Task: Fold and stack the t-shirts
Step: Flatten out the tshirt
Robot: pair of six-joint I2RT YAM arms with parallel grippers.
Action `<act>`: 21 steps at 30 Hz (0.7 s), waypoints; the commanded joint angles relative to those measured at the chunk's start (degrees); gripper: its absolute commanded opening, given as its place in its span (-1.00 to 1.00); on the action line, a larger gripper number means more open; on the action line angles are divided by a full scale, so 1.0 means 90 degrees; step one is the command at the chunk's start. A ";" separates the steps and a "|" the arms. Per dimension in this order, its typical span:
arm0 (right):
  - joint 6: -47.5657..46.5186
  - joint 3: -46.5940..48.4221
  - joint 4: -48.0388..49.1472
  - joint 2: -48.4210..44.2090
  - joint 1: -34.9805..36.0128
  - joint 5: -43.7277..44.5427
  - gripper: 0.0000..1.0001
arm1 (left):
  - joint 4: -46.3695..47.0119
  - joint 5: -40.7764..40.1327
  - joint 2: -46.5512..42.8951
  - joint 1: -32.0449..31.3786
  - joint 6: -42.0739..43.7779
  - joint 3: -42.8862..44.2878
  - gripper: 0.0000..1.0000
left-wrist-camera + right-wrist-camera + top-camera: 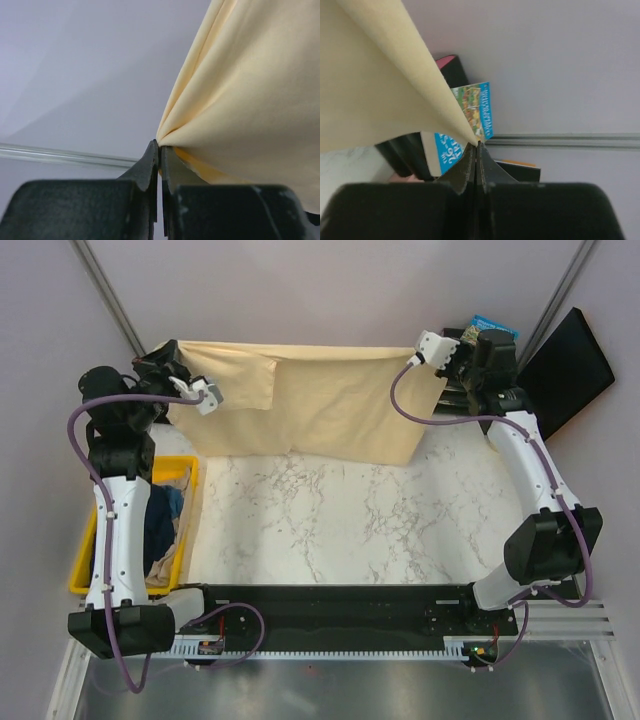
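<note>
my left gripper is clenched on a bunched corner of the cream-yellow t-shirt, and creases fan out from the tips. my right gripper is pinched tight on the opposite corner, where the cloth draws down to a taut point. between the two, the shirt hangs spread along the far edge of the table. its lower edge is at the marble, and i cannot tell whether it touches.

i judge it light, soft and limp. it drapes wherever it is unsupported, and one flap is doubled over near the left end. corners and hems look like the best holds to me. such a thin pinch could slip if i pull hard.

on the near left, beside my left arm, a yellow bin holds dark navy cloth and some pale cloth in a heap. at the far right a book and a black panel stand off the table.
</note>
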 commanded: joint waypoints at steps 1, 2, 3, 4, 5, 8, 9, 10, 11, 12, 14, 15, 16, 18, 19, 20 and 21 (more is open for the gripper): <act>-0.0199 0.0514 -0.1497 0.0031 -0.0196 -0.0247 -1.00 | -0.0996 0.0022 0.0043 0.0125 -0.0224 0.0401 -0.96; -0.0237 0.0612 -0.2022 0.0081 -0.0215 -0.0306 -1.00 | -0.1801 0.0080 0.0101 0.0125 -0.0233 0.0605 -0.96; -0.0286 0.0748 -0.2278 0.0120 -0.0206 -0.0403 -1.00 | -0.2322 0.0216 0.0140 0.0125 -0.0243 0.0732 -0.96; -0.0345 0.0788 -0.2542 0.0159 -0.0206 -0.0453 -1.00 | -0.2791 0.0334 0.0169 0.0125 -0.0059 0.0840 -0.97; -0.0510 0.0818 -0.3067 0.0179 -0.0215 -0.0511 -1.00 | -0.3240 0.0393 0.0208 0.0125 0.0001 0.0880 -0.96; -0.0677 0.0682 -0.3743 0.0188 -0.0215 -0.0658 -1.00 | -0.4522 0.0637 0.0180 0.0135 0.0294 0.0696 -0.96; -0.0697 0.0507 -0.3804 0.0150 -0.0206 -0.0668 -1.00 | -0.5133 0.0676 0.0170 0.0125 0.0459 0.0627 -0.96; -0.0716 0.0409 -0.3853 0.0140 -0.0206 -0.0639 -1.00 | -0.5284 0.0677 0.0150 0.0125 0.0702 0.0520 -0.96; -0.0745 0.0301 -0.3882 0.0120 -0.0215 -0.0629 -1.00 | -0.5354 0.0648 0.0112 0.0125 0.0734 0.0248 -0.96; -0.0726 0.0155 -0.3892 0.0120 -0.0206 -0.0600 -1.00 | -0.5499 0.0628 0.0043 0.0125 0.0802 0.0129 -0.96; -0.0726 0.0086 -0.3951 0.0139 -0.0215 -0.0590 -1.00 | -0.5569 0.0608 0.0014 0.0125 0.0958 -0.0144 -0.96; -0.0697 0.0057 -0.3961 0.0198 -0.0215 -0.0580 -1.00 | -0.5569 0.0618 0.0023 0.0116 0.0997 -0.0184 -0.96; -0.0658 0.0095 -0.3932 0.0247 -0.0206 -0.0580 -1.00 | -0.5559 0.0628 0.0072 0.0115 0.1007 -0.0184 -0.96; -0.0580 0.0337 -0.3902 0.0480 -0.0206 -0.0599 -1.00 | -0.5569 0.0686 0.0208 0.0115 0.0978 -0.0029 -0.96; -0.0580 0.0446 -0.3902 0.0568 -0.0215 -0.0600 -1.00 | -0.5579 0.0686 0.0354 0.0115 0.1055 0.0030 -0.96; -0.0551 0.0621 -0.3776 0.0647 -0.0206 -0.0522 -1.00 | -0.5569 0.0648 0.0433 0.0115 0.1114 0.0147 -0.96; -0.0512 0.0700 -0.3630 0.0821 -0.0206 -0.0454 -1.00 | -0.5501 0.0638 0.0530 0.0115 0.1105 0.0225 -0.96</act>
